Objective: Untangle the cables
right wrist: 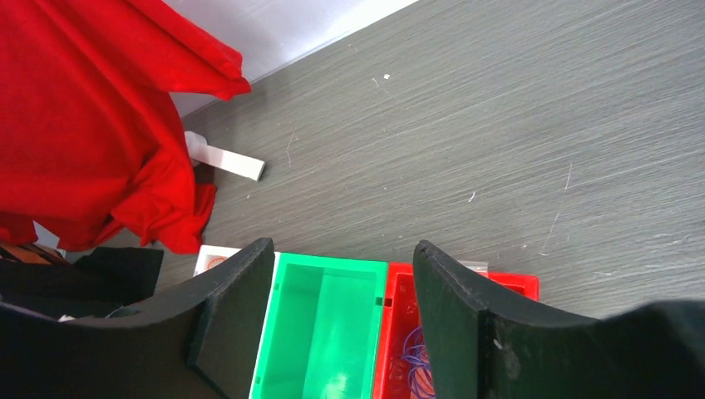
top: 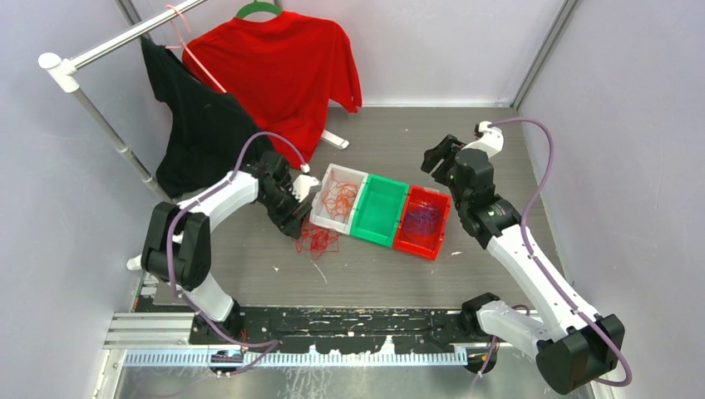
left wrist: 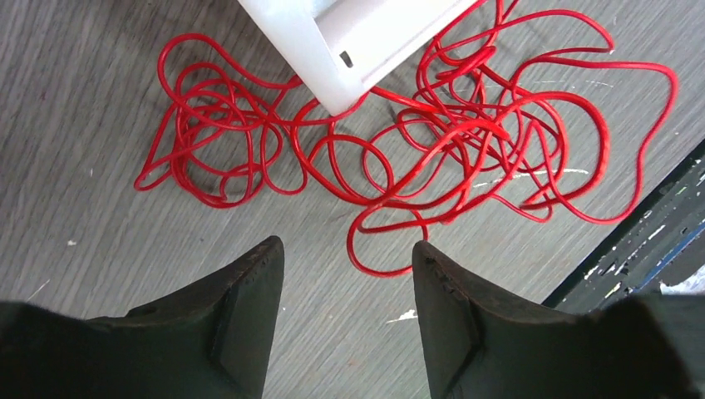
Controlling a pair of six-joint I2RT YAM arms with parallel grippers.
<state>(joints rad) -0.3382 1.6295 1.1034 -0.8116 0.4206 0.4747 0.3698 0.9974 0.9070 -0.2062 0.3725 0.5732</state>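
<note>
Up close, unlike overhead, red cables (left wrist: 432, 141) seem pinned under a corner of the white bin (left wrist: 366, 33). Left gripper (left wrist: 345, 249) and right gripper (right wrist: 341, 249) both gape empty.

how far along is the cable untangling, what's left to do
Done: orange wires lie in the white bin and blue-purple wires in the red bin; the green bin is empty. In hand: nothing gripped; the left gripper hovers open over the red cables, loose on the table; the right gripper is open and empty. Left: sorting those red cables.
</note>
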